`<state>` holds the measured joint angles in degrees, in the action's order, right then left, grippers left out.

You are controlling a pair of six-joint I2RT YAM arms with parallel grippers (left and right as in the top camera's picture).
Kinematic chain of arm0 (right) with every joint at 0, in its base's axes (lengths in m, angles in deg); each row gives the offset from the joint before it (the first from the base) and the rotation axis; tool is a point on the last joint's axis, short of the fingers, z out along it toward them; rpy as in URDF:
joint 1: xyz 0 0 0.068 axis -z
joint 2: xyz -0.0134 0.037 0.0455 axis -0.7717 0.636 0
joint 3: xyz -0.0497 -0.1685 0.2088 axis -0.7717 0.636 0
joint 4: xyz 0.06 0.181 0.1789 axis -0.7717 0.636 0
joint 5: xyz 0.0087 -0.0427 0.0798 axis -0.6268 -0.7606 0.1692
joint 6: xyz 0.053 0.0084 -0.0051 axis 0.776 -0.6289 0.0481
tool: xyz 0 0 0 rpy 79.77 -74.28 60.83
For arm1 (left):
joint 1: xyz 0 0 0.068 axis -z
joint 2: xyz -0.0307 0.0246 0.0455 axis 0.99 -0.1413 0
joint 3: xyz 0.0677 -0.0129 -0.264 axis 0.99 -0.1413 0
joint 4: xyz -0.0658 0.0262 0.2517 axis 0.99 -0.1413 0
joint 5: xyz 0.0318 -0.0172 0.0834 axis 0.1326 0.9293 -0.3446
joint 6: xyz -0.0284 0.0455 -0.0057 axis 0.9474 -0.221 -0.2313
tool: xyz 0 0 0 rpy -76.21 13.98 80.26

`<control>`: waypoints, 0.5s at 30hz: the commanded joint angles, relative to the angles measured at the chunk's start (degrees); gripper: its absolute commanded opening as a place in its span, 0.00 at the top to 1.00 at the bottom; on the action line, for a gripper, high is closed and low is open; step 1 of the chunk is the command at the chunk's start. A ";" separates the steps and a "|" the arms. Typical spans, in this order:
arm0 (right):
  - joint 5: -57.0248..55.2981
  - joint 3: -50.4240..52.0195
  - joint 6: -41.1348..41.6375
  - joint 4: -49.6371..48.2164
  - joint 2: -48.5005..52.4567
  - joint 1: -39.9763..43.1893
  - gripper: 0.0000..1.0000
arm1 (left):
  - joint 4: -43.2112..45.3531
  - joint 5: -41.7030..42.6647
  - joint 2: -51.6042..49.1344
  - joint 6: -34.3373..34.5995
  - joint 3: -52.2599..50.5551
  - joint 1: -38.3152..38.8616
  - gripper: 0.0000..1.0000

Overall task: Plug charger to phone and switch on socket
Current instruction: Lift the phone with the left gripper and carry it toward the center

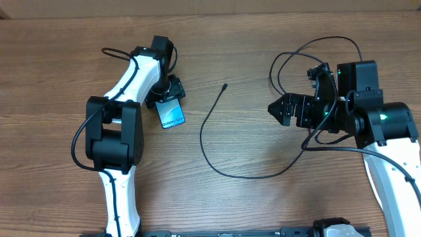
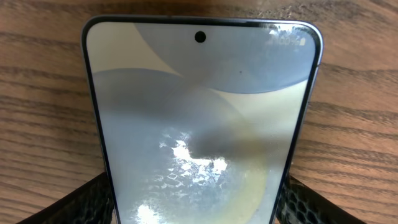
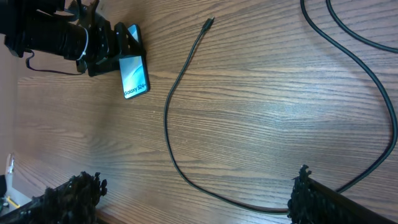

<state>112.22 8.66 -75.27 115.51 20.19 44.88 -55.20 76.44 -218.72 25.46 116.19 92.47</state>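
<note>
Black mesh pads [image 2: 93,202] of left end effector [image 1: 170,97] sit against both long edges of phone [image 1: 172,114]: clamped on it, likely to steady it for plugging. Phone at 10 o'clock on wood surface [image 1: 263,197], screen lit, port not visible. Right end effector [image 1: 276,108] at 3 o'clock, spread wide, empty, facing charger [image 1: 202,135]. Connector tip [image 1: 224,85] lies loose at phone's 2 o'clock, apart, unplugged. Socket out of view; switch step judged pending.

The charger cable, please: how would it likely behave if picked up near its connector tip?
The charger cable is thin and lies in loose curves, so it would probably droop and trail. Its connector tip looks small, so it may slip or twist in a grip.
</note>
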 commanded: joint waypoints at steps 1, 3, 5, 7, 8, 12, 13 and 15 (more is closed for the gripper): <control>-0.55 -1.57 -0.11 -0.11 -0.09 0.24 0.00 | -0.50 6.80 -2.56 1.62 -0.96 1.29 0.26; -0.55 -1.57 -0.11 -0.11 -0.09 0.24 0.00 | -1.62 6.80 -2.56 1.62 0.31 1.25 0.27; -0.55 -1.57 -0.11 -0.11 -0.09 0.24 0.00 | -2.97 6.84 -2.56 1.62 1.81 1.20 0.27; -0.52 -1.57 -0.11 -0.11 -0.09 0.24 0.00 | -4.66 6.82 -2.56 1.62 3.65 1.20 0.28; -0.55 -1.57 -0.11 -0.11 -0.09 0.24 0.00 | -5.25 6.82 -2.56 1.60 4.33 1.20 0.28; -0.55 -1.57 -0.11 -0.13 -0.09 0.24 0.00 | -8.11 6.82 -2.56 1.60 7.87 1.20 0.28; -0.55 -1.57 -0.11 -0.13 -0.09 0.24 0.00 | -8.76 6.82 -2.56 1.57 8.81 1.20 0.28; -0.55 -1.57 -0.11 -0.13 -0.09 0.24 0.00 | -10.01 6.82 -2.56 1.57 10.67 1.20 0.28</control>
<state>112.24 8.66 -75.29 115.51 20.19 44.90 -64.06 81.73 -221.04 26.34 122.40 93.43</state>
